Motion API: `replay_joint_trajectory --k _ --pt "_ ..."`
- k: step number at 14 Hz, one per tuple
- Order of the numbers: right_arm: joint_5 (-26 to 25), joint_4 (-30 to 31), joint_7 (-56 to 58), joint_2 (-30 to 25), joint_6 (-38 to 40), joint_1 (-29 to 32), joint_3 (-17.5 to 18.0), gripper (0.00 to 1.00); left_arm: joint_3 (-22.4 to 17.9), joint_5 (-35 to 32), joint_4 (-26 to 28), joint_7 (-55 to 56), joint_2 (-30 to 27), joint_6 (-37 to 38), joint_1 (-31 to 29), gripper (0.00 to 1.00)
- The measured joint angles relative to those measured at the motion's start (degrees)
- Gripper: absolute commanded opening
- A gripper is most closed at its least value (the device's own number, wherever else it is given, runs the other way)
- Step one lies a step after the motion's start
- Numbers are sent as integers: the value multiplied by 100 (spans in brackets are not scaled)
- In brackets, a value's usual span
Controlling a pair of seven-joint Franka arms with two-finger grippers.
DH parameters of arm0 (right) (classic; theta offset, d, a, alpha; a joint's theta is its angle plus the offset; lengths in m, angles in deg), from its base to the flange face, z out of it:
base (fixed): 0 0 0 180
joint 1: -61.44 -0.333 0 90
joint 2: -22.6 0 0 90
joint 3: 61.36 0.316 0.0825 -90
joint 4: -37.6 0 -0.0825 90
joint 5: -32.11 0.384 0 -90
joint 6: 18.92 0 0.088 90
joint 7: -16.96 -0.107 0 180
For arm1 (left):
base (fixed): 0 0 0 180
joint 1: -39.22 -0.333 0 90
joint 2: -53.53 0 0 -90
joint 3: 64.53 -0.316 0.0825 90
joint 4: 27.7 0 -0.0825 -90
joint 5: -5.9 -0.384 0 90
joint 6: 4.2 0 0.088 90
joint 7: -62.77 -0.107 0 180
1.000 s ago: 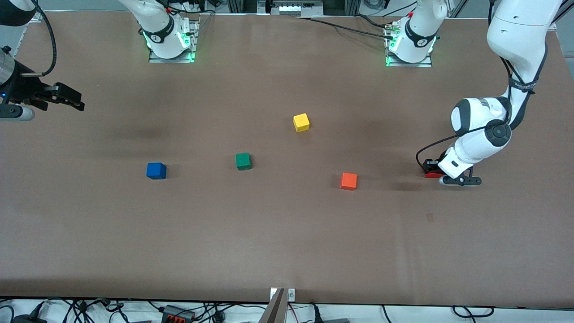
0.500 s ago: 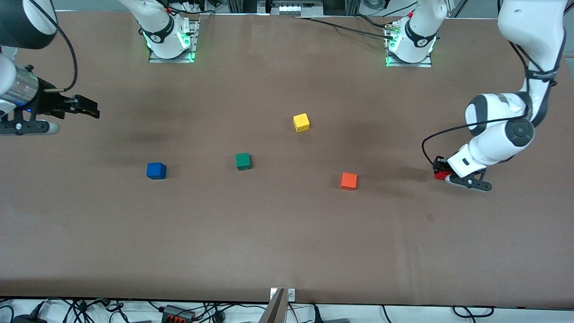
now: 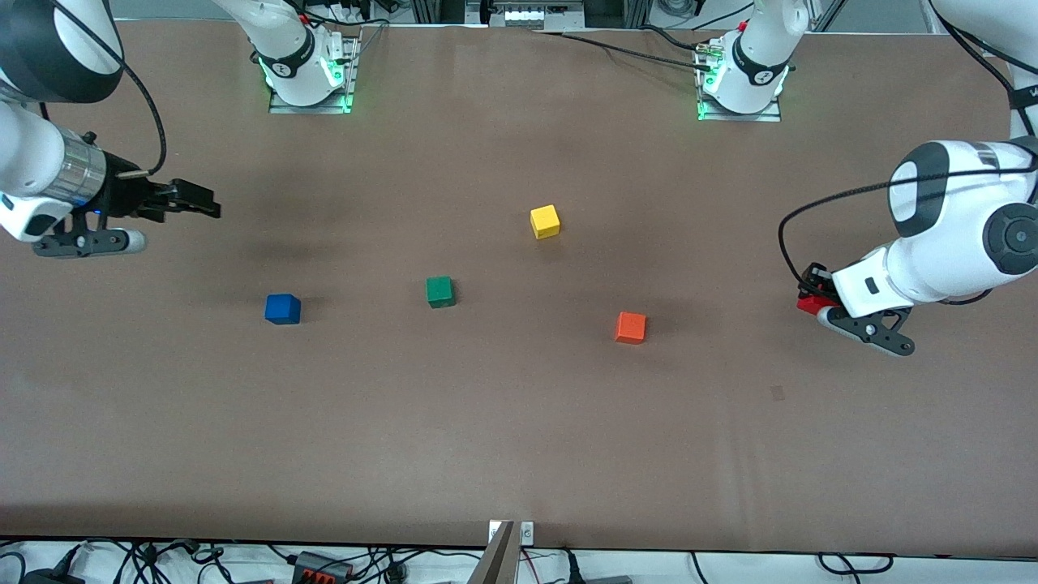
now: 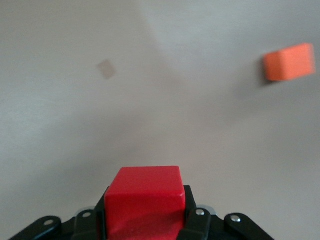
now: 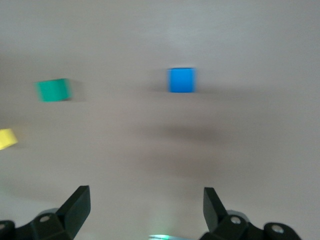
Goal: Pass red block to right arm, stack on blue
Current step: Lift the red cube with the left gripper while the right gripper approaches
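Observation:
My left gripper [image 3: 813, 294] is shut on the red block [image 3: 807, 305], holding it in the air over the table at the left arm's end. In the left wrist view the red block [image 4: 145, 197] sits squarely between the black fingers [image 4: 196, 225]. The blue cube [image 3: 282, 309] rests on the table toward the right arm's end and also shows in the right wrist view [image 5: 181, 80]. My right gripper [image 3: 199, 204] hangs open and empty over bare table near that end, its fingers [image 5: 79, 200] spread wide.
An orange cube [image 3: 630, 328] lies on the table between the red block and the green cube [image 3: 439, 291]. A yellow cube [image 3: 545, 221] sits farther from the front camera. The arm bases [image 3: 308, 77] stand along the top edge.
My left arm has lifted the red block off the table and drawn back toward its own end. My right gripper has moved in from the table's edge toward the blue cube, still open.

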Motion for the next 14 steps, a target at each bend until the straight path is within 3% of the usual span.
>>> replay_joint_trajectory --k 3,8,14 --pt "940 7 7 317 -11 -112 8 100 336 492 -482 -19 3 910 29 9" --pt "2796 6 109 850 -69 -192 1 100 1144 1241 -888 -780 25 959 45 8" --pt "5021 3 907 1440 8 -58 -59 100 1233 3436 -901 -3232 260 -61 420 8"
